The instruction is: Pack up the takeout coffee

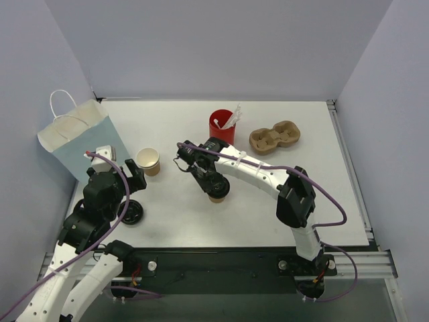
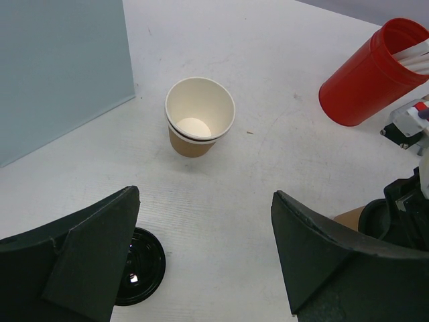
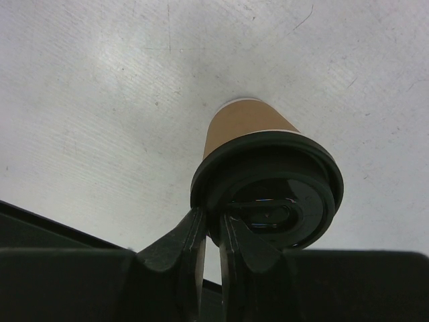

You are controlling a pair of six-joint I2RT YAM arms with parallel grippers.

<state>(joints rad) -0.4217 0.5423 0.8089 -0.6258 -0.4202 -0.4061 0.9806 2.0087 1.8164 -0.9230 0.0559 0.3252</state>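
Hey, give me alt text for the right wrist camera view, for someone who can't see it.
A kraft-brown takeout coffee with a black lid stands upright on a white table; the right hand, fingers almost together, meets the lid's near rim.

White surface [image 1: 268, 201], matte, faint scuffs visible in wrist views. Pale lavender-grey back wall [image 1: 214, 47], left wall [image 1: 27, 80] and right wall [image 1: 395, 100] enclose it. Aluminium rail [image 1: 350, 168] runs along the right edge. Black base plate [image 1: 214, 263] at near edge. Light even, shadows soft.
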